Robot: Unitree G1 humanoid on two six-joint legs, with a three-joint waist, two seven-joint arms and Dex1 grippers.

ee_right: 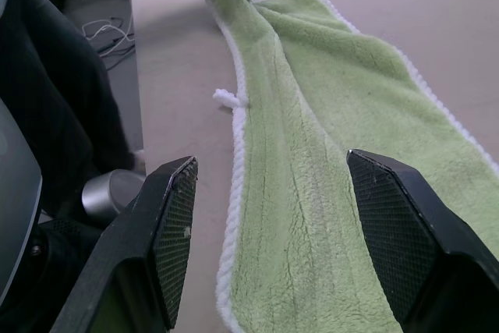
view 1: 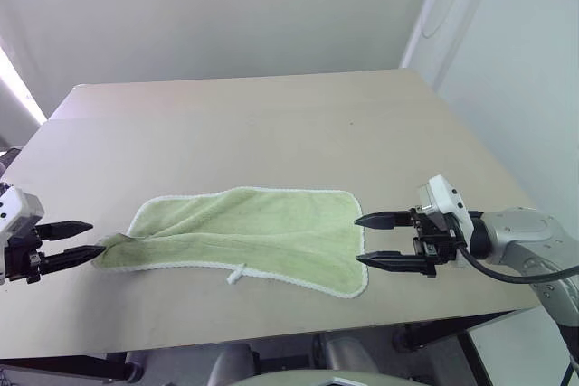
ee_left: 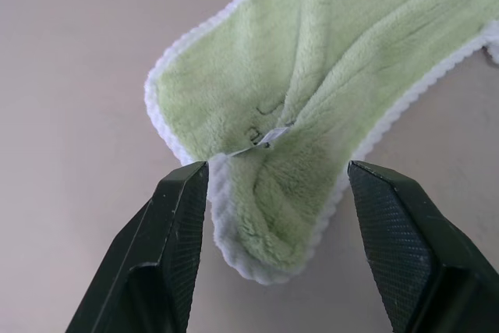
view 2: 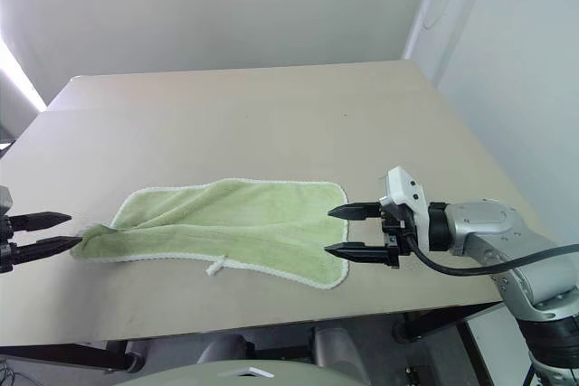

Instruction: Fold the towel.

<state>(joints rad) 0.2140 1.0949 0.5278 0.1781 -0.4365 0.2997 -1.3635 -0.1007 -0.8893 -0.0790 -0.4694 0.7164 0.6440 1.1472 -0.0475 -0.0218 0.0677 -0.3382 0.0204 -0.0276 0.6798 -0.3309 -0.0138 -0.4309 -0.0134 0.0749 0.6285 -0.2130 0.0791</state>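
The light green towel [view 1: 253, 232] lies flat on the tan table [view 1: 271, 124], near its front edge, long side running left to right. Its left end is bunched into a narrow tip [ee_left: 265, 224]. That tip sits between the spread fingers of my left gripper [view 1: 96, 237], which is open and not clamped on it. A small white label and dark marks [ee_left: 267, 136] show on the bunched end. My right gripper [view 1: 357, 240] is open at the towel's right edge, both fingertips just over that edge [ee_right: 312, 216]. A white loop tag [view 1: 237, 274] sticks out from the front hem.
The table's front edge [view 1: 271, 336] runs just below the towel and both grippers. A white wall [view 1: 507, 88] stands close along the table's right side. Bare tabletop stretches behind the towel. Cables [ee_right: 105, 33] lie on the floor beyond the left end.
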